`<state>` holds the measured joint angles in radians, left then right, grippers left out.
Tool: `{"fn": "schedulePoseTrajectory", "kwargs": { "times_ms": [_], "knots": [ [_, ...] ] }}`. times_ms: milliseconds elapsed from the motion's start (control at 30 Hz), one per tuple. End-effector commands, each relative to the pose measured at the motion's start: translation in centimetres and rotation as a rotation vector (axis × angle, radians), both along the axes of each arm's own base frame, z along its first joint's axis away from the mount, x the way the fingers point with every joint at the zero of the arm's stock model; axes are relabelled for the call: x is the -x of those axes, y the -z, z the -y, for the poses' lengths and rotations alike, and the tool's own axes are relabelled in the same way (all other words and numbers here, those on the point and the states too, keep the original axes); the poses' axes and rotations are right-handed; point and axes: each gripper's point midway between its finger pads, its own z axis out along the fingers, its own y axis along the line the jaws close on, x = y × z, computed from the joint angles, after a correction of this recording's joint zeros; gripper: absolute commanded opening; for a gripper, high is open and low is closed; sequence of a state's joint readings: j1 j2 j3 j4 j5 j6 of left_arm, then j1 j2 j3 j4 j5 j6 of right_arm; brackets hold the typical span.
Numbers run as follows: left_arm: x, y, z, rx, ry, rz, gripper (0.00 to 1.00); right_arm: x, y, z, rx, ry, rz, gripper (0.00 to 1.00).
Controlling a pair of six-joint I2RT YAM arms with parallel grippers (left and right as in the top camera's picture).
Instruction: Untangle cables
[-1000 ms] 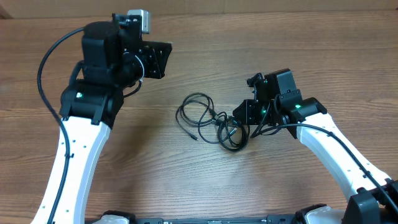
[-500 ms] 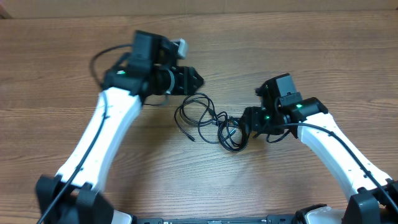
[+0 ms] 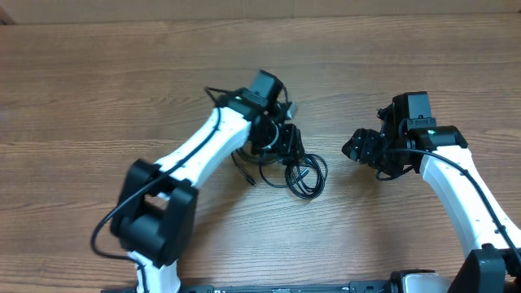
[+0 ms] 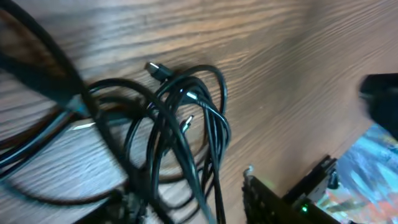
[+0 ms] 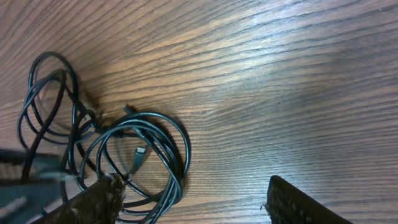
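Note:
The cables [image 3: 303, 174] are thin black cords lying in a loose tangle of loops on the wooden table [image 3: 122, 98]. My left gripper [image 3: 286, 148] is down over the tangle's left side. In the left wrist view its fingers stand apart, and several strands of the cables [image 4: 186, 118] run between them; a silver-tipped plug [image 4: 186, 123] lies among the loops. My left gripper [image 4: 186, 186] is blurred there. My right gripper [image 3: 356, 148] sits to the right of the tangle, apart from it. In its own view my right gripper [image 5: 193, 183] is wide open over bare wood, with the cables [image 5: 158, 146] by its left finger.
The thicker black cable [image 3: 106, 232] of the left arm hangs near the front left. The back edge of the table [image 3: 260, 18] runs along the top of the overhead view.
The left arm has swung from the back left down onto the tangle. The right gripper has opened, let go of the cables and backed off to the right.

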<state>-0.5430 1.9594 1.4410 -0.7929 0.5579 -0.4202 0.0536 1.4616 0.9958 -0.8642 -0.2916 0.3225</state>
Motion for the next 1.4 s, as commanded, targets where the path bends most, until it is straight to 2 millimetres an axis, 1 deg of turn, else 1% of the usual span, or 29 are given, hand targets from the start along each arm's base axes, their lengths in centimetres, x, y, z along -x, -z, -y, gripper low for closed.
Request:
{"fn": "schedulePoseTrajectory", "kwargs": {
  "times_ms": [0,67,100,133,167,233,300,367,433,467,567,667,733,833,867,933,1000,1033,1100,1200,1267,1333,1367],
  "knots": [
    [0.7,1.8,1.5,-0.006,0.005,-0.054,0.43,-0.9,-1.9,-0.4,-0.023,-0.019,0.061,0.73],
    [0.9,2.5,1.6,-0.019,0.009,-0.064,0.39,-0.8,-2.0,-0.8,-0.046,-0.027,0.059,0.73],
    [0.9,2.5,1.6,-0.021,0.009,-0.064,0.32,-0.7,-2.1,-1.0,-0.059,-0.032,0.059,0.73],
    [0.8,2.5,1.5,-0.02,0.008,-0.061,0.17,-0.7,-2.2,-1.3,-0.077,-0.037,0.058,0.73],
    [0.3,2.4,1.6,-0.009,0.003,-0.047,0.04,-0.7,-2.3,-1.5,-0.088,-0.041,0.058,0.73],
    [-0.8,1.5,1.6,0.023,-0.006,-0.012,0.04,-0.6,-2.3,-1.5,-0.089,-0.043,0.058,0.73],
    [-2.1,-0.4,1.9,0.086,-0.003,0.032,0.04,-0.7,-2.3,-1.5,-0.089,-0.042,0.058,0.73],
    [-3.4,-3.4,2.6,0.185,0.02,0.088,0.04,-0.7,-2.3,-1.6,-0.089,-0.045,0.059,0.73],
    [-4.3,-6.8,3.3,0.295,0.052,0.137,0.04,-0.8,-2.2,-1.8,-0.09,-0.053,0.066,0.73],
    [-4.6,-8.9,3.7,0.359,0.075,0.16,0.04,-1.0,-2.2,-2.1,-0.09,-0.062,0.07,0.73],
    [-4.5,-12.5,4.6,0.462,0.119,0.185,0.04,-1.2,-1.9,-3.2,-0.096,-0.095,0.079,0.72],
    [-3.8,-14.3,5.3,0.533,0.162,0.174,0.04,-1.7,-1.8,-5.1,-0.138,-0.146,0.095,0.72],
    [-3.1,-14.8,5.7,0.562,0.186,0.157,0.04,-2.2,-1.7,-6.0,-0.148,-0.167,0.114,0.72],
    [-2.6,-15.2,6.0,0.591,0.206,0.144,0.04,-2.9,-1.3,-7.0,-0.148,-0.193,0.141,0.62],
    [-2.5,-15.4,6.0,0.602,0.217,0.15,0.04,-3.1,-1.1,-7.2,-0.148,-0.198,0.143,0.53],
    [-2.5,-15.5,6.0,0.606,0.224,0.159,0.04,-3.3,-0.5,-7.4,-0.145,-0.195,0.131,0.27],
    [-2.8,-15.5,5.9,0.598,0.219,0.168,0.04,-3.3,0.0,-7.2,-0.135,-0.188,0.116,0.1],
    [-2.9,-15.4,5.7,0.596,0.221,0.177,0.04,-3.2,0.2,-7.0,-0.123,-0.184,0.112,0.08],
    [-3.4,-14.9,5.2,0.563,0.201,0.189,0.04,-3.2,0.6,-6.3,-0.078,-0.167,0.103,0.05],
    [-4.7,-13.1,3.3,0.46,0.146,0.202,0.04,-3.1,1.4,-4.5,0.013,-0.131,0.082,0.04],
    [-5.4,-11.8,1.6,0.387,0.114,0.207,0.04,-2.8,1.8,-3.4,0.064,-0.11,0.061,0.04],
    [-6.0,-10.9,0.0,0.324,0.085,0.211,0.04,-2.4,1.9,-3.4,0.056,-0.109,0.043,0.04],
    [-6.2,-10.7,-0.5,0.313,0.084,0.216,0.04,-2.2,1.9,-3.7,0.035,-0.116,0.036,0.04]
  ]
}}
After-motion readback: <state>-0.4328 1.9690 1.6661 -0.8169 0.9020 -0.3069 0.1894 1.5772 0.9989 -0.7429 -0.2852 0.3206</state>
